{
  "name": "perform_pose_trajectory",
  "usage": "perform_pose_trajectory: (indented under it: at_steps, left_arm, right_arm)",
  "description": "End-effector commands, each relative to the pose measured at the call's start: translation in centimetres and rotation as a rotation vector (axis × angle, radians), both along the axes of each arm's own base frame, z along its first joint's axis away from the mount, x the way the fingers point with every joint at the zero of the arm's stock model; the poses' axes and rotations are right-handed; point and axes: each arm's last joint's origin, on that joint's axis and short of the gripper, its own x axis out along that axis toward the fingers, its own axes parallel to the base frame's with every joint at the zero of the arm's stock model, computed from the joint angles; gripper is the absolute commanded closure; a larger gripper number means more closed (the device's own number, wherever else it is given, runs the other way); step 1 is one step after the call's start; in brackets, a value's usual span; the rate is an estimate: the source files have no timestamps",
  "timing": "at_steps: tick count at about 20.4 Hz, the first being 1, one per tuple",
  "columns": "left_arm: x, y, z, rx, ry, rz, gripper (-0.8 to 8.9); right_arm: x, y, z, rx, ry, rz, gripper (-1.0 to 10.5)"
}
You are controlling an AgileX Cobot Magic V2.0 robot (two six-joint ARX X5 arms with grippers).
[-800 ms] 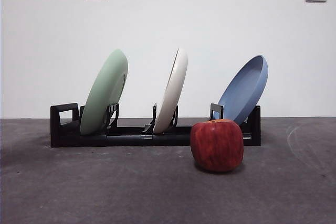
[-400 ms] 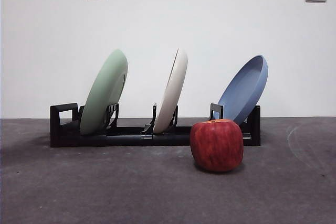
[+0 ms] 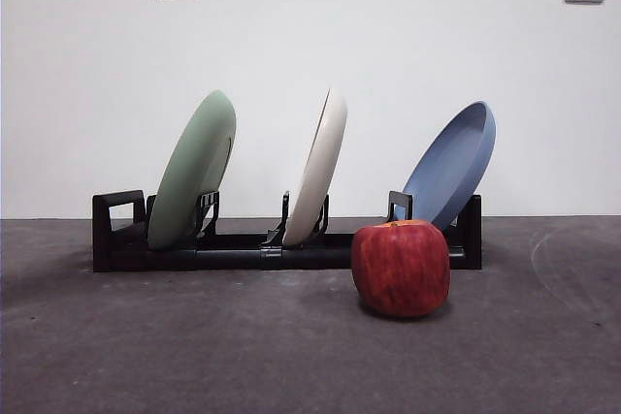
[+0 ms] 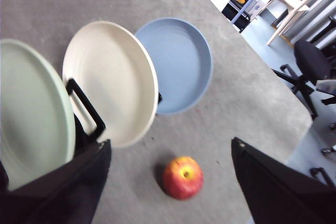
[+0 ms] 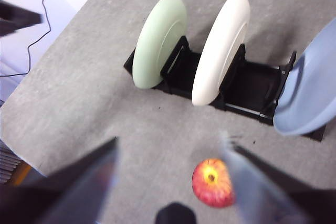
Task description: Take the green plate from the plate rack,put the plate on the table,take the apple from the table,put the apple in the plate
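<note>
The green plate (image 3: 192, 172) leans upright in the left slot of the black plate rack (image 3: 116, 230) at the back of the table (image 3: 194, 336). The red apple (image 3: 401, 267) sits on the table in front of the rack's right part. Neither gripper shows in the front view. My left gripper (image 4: 170, 141) is open and empty, high above the rack, with the green plate (image 4: 29, 114) and the apple (image 4: 182, 177) below it. My right gripper (image 5: 170, 139) is open and empty, high above the table, over the apple (image 5: 212, 182), with the green plate (image 5: 157, 40) farther off.
A cream-white plate (image 3: 318, 172) stands in the rack's middle slot and a blue plate (image 3: 451, 167) leans in the right slot. Two wall sockets are on the white wall behind. Chairs stand beyond the table's edge (image 4: 294, 124).
</note>
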Motion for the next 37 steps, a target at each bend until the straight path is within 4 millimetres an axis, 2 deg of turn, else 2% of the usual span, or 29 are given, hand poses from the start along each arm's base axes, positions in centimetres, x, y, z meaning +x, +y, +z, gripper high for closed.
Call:
perform_pose_trajectory:
  at_steps: [1, 8, 14, 21, 26, 28, 31, 34, 37]
  left_arm:
    - [1.7, -1.0, -1.1, 0.056, 0.001, 0.037, 4.31]
    - [7.3, -2.9, -5.6, 0.135, 0.034, 0.119, 4.31]
    - [10.3, -3.6, -8.4, 0.158, 0.04, 0.163, 4.31]
    - [11.2, -3.8, -9.6, 0.18, 0.054, 0.177, 4.36]
    - [11.2, -3.8, -9.7, 0.183, 0.058, 0.179, 4.43]
    - [11.2, -3.8, -9.8, 0.185, 0.063, 0.178, 5.25]
    - [11.3, -3.9, -10.0, 0.186, 0.066, 0.177, 5.46]
    - [11.3, -3.9, -10.0, 0.185, 0.068, 0.172, 6.89]
    - [11.5, -4.1, -10.6, 0.197, 0.081, 0.164, 6.96]
  right_arm:
    - [0.6, 0.3, 0.2, -0.003, -0.006, 0.002, 4.1]
    - [1.4, 0.5, -0.2, -0.021, 0.012, -0.013, 4.1]
    - [2.0, 0.8, -0.7, -0.034, 0.033, -0.019, 4.1]
    - [2.3, 0.9, -0.9, -0.037, 0.04, -0.019, 4.1]
    - [2.3, 0.8, -0.9, -0.051, 0.034, -0.041, 4.1]
    - [2.3, 0.8, -0.9, -0.051, 0.033, -0.041, 4.1]
    - [2.4, 0.9, -0.9, -0.048, 0.028, -0.041, 4.2]
    - [2.4, 0.9, -0.8, -0.043, 0.018, -0.041, 4.2]
    - [2.4, 0.9, -0.7, -0.042, 0.014, -0.041, 4.2]
